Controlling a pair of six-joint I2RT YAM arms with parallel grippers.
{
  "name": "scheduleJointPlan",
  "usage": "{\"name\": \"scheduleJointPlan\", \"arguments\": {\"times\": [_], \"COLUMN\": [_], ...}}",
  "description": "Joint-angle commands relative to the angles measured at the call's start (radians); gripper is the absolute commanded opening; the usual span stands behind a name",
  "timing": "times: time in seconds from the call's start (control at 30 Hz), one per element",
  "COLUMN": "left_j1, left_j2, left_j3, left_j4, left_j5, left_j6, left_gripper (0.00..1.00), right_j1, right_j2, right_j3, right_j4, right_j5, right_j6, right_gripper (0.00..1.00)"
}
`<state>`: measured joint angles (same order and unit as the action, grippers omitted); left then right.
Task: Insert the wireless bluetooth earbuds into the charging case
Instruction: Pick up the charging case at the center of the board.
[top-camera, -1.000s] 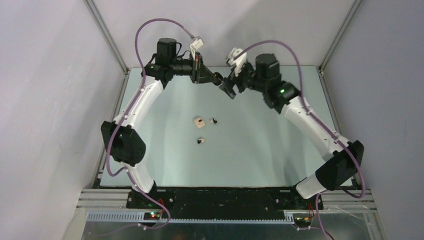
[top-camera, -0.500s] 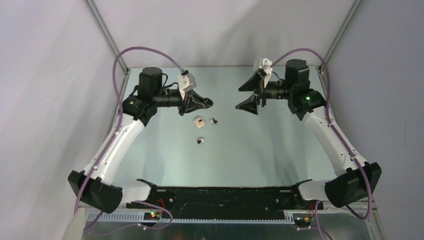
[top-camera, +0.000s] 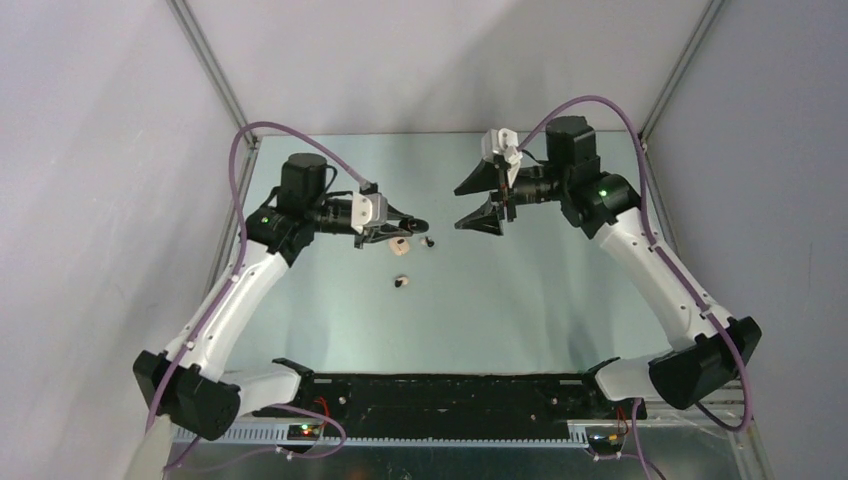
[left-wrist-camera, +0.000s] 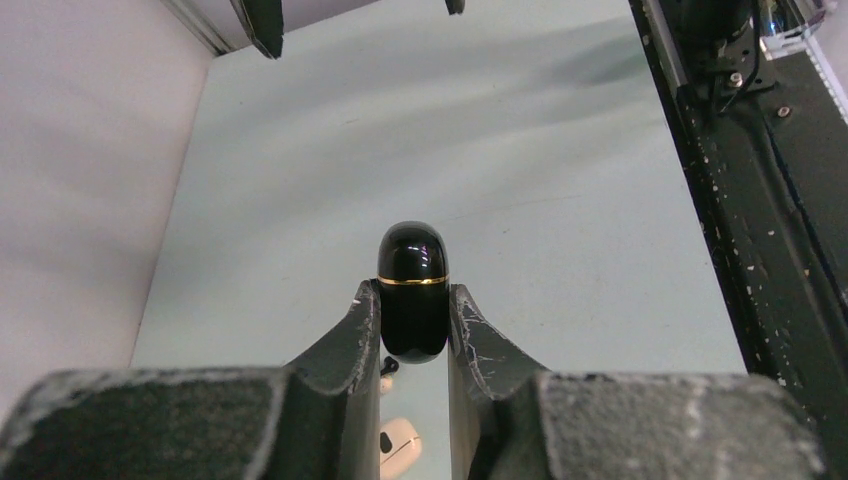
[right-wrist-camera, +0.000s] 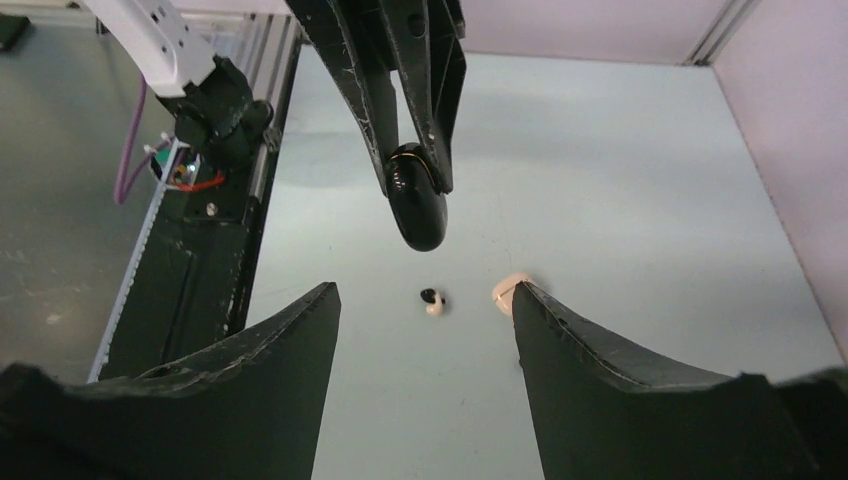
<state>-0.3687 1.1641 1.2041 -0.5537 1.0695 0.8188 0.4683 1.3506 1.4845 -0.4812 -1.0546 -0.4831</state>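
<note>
My left gripper (top-camera: 415, 228) is shut on a glossy black capsule (left-wrist-camera: 412, 265) with a gold ring. It hangs high above the beige charging case (top-camera: 399, 244), which lies on the table and also shows in the left wrist view (left-wrist-camera: 400, 446). The darker earbud (top-camera: 429, 241) lies just right of the case and shows below the capsule (left-wrist-camera: 386, 368). The pale earbud (top-camera: 400, 282) lies nearer the front. My right gripper (top-camera: 459, 208) is open and empty, off the table to the right of them. Its wrist view shows the pale earbud (right-wrist-camera: 432, 301), the case (right-wrist-camera: 505, 292) and the capsule (right-wrist-camera: 418, 210).
The pale green table top (top-camera: 520, 290) is walled by grey panels at the back and sides. A black base rail (top-camera: 450, 390) runs along the near edge, with aluminium frame posts (top-camera: 215, 70) at the back corners.
Both arms have swung down from the back. My left gripper has carried the black capsule down over the case. My right gripper has moved left and lower, and stays open.
</note>
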Motion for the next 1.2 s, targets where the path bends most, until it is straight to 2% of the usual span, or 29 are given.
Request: {"name": "scheduleJointPlan", "arguments": {"times": [0.0, 0.13, 0.27, 0.73, 1.03, 1.17], "left_j1": [-0.004, -0.004, -0.005, -0.004, -0.004, -0.004], "left_j2": [0.024, 0.043, 0.055, 0.082, 0.096, 0.101], "left_j3": [0.030, 0.049, 0.060, 0.082, 0.092, 0.101], "left_j4": [0.011, 0.012, 0.012, 0.014, 0.019, 0.027], "left_j5": [0.027, 0.000, -0.011, -0.040, -0.012, -0.009], "left_j6": [0.081, 0.080, 0.057, -0.043, -0.069, -0.088], "left_gripper": [0.09, 0.10, 0.10, 0.15, 0.16, 0.16], "right_j1": [0.028, 0.067, 0.088, 0.137, 0.149, 0.156], "right_j2": [0.049, 0.110, 0.177, 0.180, 0.190, 0.190], "right_j3": [0.024, 0.038, 0.107, 0.050, 0.032, 0.027], "right_j4": [-0.065, 0.012, -0.024, 0.010, 0.059, 0.058], "right_j5": [0.056, 0.155, 0.150, 0.129, 0.148, 0.149], "right_j6": [-0.091, -0.049, -0.043, -0.058, 0.004, 0.003], "right_gripper": [0.67, 0.60, 0.55, 0.55, 0.45, 0.44]}}
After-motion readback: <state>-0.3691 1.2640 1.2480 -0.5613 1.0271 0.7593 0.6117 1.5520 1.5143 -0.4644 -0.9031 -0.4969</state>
